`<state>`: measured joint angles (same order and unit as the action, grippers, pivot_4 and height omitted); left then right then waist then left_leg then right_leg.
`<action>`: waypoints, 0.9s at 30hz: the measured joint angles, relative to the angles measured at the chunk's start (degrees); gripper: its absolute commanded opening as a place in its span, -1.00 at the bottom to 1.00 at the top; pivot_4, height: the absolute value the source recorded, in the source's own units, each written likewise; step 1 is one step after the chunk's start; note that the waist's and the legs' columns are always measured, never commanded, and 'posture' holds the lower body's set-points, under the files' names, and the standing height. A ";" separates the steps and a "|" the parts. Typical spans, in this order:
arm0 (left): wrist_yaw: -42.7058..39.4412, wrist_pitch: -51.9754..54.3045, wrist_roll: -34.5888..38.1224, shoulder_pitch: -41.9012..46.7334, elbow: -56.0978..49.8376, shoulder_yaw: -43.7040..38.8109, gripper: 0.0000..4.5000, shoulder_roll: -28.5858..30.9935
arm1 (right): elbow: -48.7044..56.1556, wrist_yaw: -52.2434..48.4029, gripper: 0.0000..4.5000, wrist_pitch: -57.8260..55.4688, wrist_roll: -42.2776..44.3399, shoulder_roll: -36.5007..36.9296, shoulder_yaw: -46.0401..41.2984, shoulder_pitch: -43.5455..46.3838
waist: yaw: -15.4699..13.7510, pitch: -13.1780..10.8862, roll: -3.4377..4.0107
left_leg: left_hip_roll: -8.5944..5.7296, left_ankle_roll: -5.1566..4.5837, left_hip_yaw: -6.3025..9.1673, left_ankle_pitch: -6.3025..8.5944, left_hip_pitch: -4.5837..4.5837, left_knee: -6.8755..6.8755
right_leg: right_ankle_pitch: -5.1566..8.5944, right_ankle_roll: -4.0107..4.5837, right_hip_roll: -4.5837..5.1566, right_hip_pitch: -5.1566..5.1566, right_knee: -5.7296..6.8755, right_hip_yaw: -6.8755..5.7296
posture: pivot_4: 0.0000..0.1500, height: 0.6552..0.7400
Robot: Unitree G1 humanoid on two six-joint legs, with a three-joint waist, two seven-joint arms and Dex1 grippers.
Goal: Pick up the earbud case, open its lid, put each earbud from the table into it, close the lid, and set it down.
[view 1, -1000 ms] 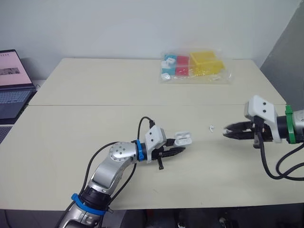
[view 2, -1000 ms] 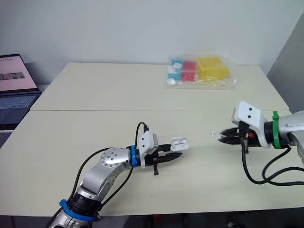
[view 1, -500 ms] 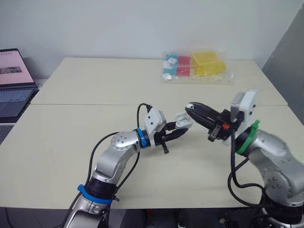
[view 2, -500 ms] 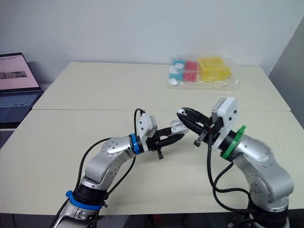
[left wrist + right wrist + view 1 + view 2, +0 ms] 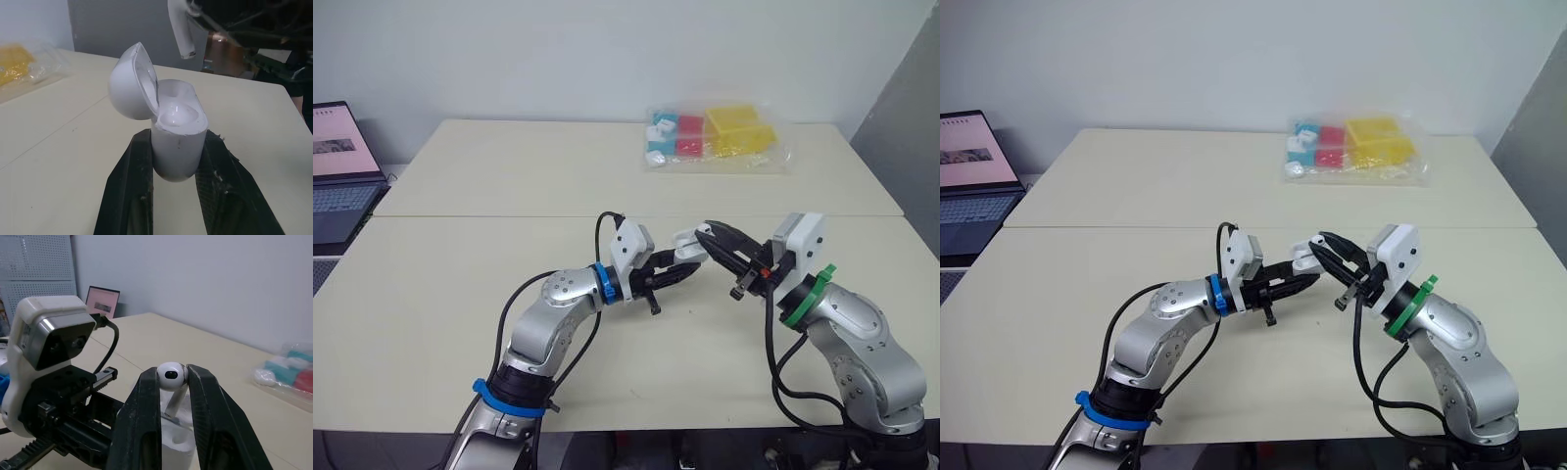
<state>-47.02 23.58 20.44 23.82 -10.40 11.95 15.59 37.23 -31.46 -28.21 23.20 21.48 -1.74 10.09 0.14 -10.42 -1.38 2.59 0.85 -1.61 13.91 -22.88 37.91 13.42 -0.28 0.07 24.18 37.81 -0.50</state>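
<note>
Holds the earbud case (image 5: 176, 134) in the left gripper (image 5: 676, 278), its 2 black fingers pressed against the case's sides. Carries it raised off the table (image 5: 509, 176), over the middle and nearer the front edge than the far one. Shows the lid (image 5: 128, 83) swung open and standing to one side of the mouth.

Pinches 1 white earbud (image 5: 171, 374) in the right gripper (image 5: 1323, 245), head between the fingertips, stem pointing down at the open case. Hangs just above the mouth; cannot tell whether the stem touches.

Has a clear bag (image 5: 720, 137) of yellow, red and blue boxes at the far edge, toward the right corner. Has an open laptop (image 5: 337, 166) beyond the left edge.
</note>
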 measured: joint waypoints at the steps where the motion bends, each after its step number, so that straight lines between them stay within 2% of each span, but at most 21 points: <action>1: -0.01 0.02 0.01 0.00 0.00 0.00 -0.66 0.00 | -0.31 -0.01 -0.81 0.80 -0.44 0.18 0.34 0.00 | 0.00 0.00 0.00 | 0.00 0.00 0.00 0.00 0.00 0.00 | 0.00 0.00 0.00 0.00 0.00 0.00 | 1.00 1.00; 27: 0.05 2.39 1.86 0.06 -0.37 0.04 -0.66 0.83 | -8.36 -3.12 -0.81 14.26 -6.10 2.33 4.19 -2.84 | -0.01 0.00 0.00 | 0.00 0.00 0.02 0.00 -0.01 -0.01 | 0.01 0.01 0.00 0.00 -0.02 0.00 | 1.00 1.00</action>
<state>-46.97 25.97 22.30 23.88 -10.77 12.00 16.41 28.87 -34.58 -13.95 17.10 23.81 2.44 7.25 0.12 -10.43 -1.39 2.60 0.85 -1.59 13.91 -22.89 37.90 13.42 -0.27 0.07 24.18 37.79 -0.50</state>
